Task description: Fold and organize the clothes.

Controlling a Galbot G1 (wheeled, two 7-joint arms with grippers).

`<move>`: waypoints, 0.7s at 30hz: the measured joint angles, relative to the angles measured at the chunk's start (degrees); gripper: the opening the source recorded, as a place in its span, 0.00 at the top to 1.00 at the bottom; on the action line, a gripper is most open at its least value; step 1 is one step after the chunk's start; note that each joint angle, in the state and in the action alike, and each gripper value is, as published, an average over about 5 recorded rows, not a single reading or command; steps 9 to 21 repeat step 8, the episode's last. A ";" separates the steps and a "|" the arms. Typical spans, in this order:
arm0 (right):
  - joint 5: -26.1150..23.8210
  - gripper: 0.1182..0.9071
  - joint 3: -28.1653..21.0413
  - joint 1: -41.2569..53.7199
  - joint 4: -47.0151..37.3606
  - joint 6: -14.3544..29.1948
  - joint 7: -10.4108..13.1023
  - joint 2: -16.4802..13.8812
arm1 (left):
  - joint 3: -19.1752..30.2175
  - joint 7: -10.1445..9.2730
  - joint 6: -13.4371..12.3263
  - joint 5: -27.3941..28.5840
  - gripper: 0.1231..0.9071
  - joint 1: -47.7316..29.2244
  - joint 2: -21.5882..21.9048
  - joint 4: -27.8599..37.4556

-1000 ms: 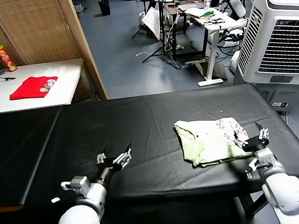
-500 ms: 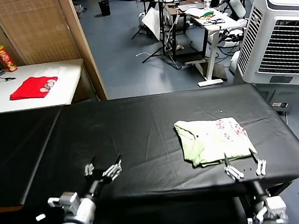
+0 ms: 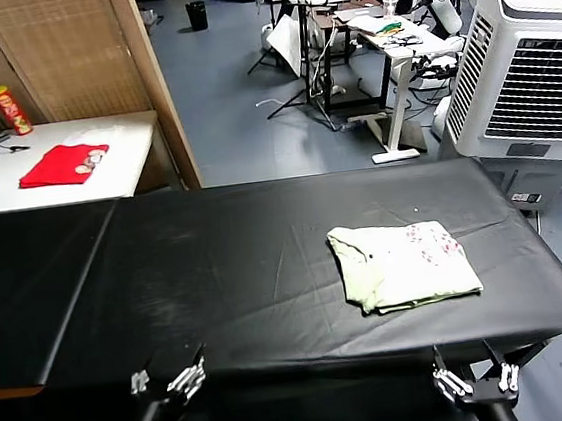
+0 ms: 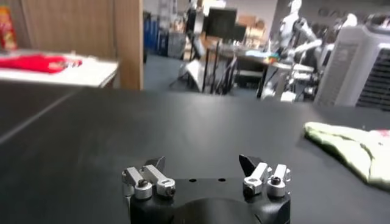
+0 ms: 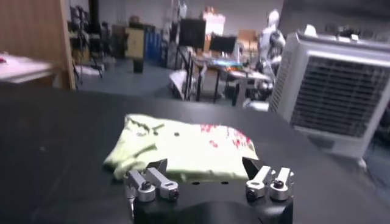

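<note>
T-shirt [image 3: 404, 265] lay folded into a compact rectangle on the black tabletop [image 3: 217, 267], right of centre, reddish print facing up (collar end toward the left). Left claw [image 3: 167, 380] sat low at the tabletop's near edge, fingers spread, grasping nothing. Right claw [image 3: 477, 382] was below the near edge, just in front of the shirt, also spread and empty. Red garment [image 3: 62, 163] and a can [image 3: 9, 108] sat on the white side table [image 3: 125, 157], far left.

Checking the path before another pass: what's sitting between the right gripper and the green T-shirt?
Nothing. In the right wrist view, only bare black table lies between the open right gripper and the folded T-shirt.
</note>
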 joint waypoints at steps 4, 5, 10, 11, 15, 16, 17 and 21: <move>0.04 0.14 -0.04 -0.99 0.51 -0.36 -0.04 0.09 | -1.35 0.01 0.59 0.09 0.14 1.90 0.01 -1.17; 0.05 0.14 -0.05 -1.13 0.58 -0.36 -0.05 0.10 | -1.54 0.02 0.68 0.23 0.14 2.16 0.00 -1.37; 0.05 0.14 -0.05 -1.35 0.70 -0.37 -0.08 0.11 | -1.89 0.03 0.82 0.55 0.14 2.52 -0.07 -1.70; 0.05 0.14 -0.05 -1.35 0.70 -0.37 -0.08 0.11 | -1.89 0.03 0.82 0.55 0.14 2.52 -0.07 -1.70; 0.05 0.14 -0.05 -1.35 0.70 -0.37 -0.08 0.11 | -1.89 0.03 0.82 0.55 0.14 2.52 -0.07 -1.70; 0.05 0.14 -0.05 -1.35 0.70 -0.37 -0.08 0.11 | -1.89 0.03 0.82 0.55 0.14 2.52 -0.07 -1.70; 0.05 0.14 -0.05 -1.35 0.70 -0.37 -0.08 0.11 | -1.89 0.03 0.82 0.55 0.14 2.52 -0.07 -1.70; 0.05 0.14 -0.05 -1.35 0.70 -0.37 -0.08 0.11 | -1.89 0.03 0.82 0.55 0.14 2.52 -0.07 -1.70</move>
